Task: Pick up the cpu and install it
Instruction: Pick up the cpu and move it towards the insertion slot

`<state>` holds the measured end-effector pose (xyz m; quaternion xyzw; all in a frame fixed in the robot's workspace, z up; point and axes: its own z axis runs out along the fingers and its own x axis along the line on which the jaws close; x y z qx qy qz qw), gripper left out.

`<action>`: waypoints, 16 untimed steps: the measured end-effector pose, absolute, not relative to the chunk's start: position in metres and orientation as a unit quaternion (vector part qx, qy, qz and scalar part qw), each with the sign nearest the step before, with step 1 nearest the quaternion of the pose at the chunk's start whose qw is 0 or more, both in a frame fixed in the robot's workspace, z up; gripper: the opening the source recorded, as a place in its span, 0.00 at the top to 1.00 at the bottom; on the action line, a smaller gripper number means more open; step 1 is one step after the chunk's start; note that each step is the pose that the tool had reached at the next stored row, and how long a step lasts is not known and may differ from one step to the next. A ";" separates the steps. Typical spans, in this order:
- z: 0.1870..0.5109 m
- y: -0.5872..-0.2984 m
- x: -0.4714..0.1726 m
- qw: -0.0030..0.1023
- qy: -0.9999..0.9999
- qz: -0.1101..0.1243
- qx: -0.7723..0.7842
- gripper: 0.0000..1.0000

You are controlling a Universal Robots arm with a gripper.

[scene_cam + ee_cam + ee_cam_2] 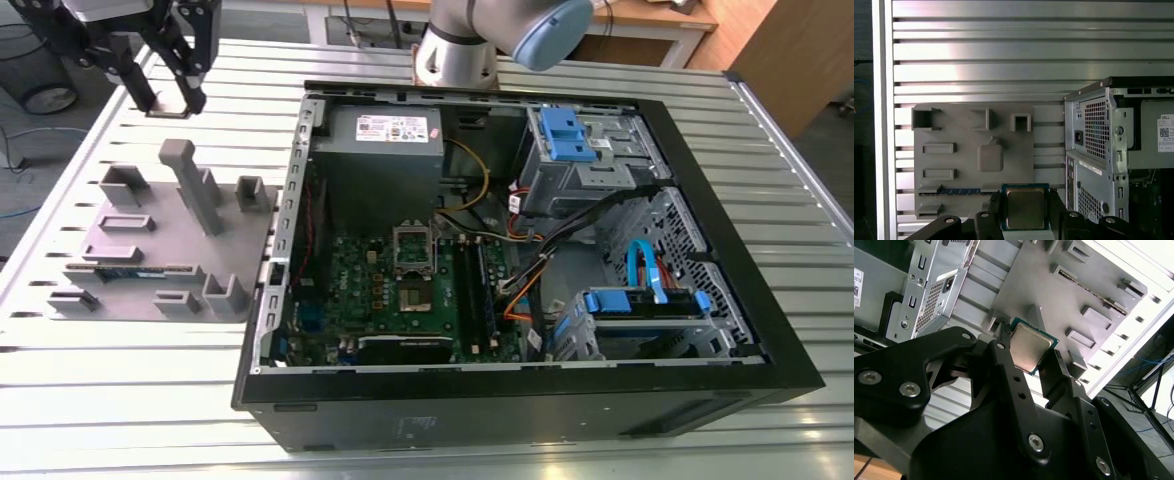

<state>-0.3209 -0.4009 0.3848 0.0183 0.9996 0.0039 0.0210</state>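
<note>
- my gripper [171,100] sat at the exterior view's upper left; its upper part was cut off by the picture edge.
- in the exterior view i could not make out the cpu between the fingers.
- in both wrist views my jaws were closed narrow on the cpu [1030,346] [1025,207], one finger [1009,370] on each of two opposite edges.
- those two edges were hidden by the fingers; in the first wrist view another edge was covered by the gripper body.
- cpu was held in the air over the slatted table [134,400], near the grey tray [147,235], to the exterior view's left of the open computer case [534,400].
- its shiny metal top faced the wrist cameras, with a thin green rim showing around it.
- the cpu was square, so it had no long axis; in the first wrist view its edges ran parallel to the tray's edges.
- the memory stick [961,191] lay in a tray slot.
</note>
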 end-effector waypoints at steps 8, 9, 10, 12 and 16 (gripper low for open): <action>0.385 -0.401 -0.310 0.021 1.000 0.004 0.018 0.53; 0.385 -0.401 -0.308 0.021 1.000 0.004 0.018 0.53; 0.385 -0.401 -0.307 0.021 1.000 0.004 0.018 0.53; 0.385 -0.401 -0.304 0.021 1.000 0.004 0.018 0.53; 0.385 -0.401 -0.299 0.021 1.000 0.004 0.018 0.53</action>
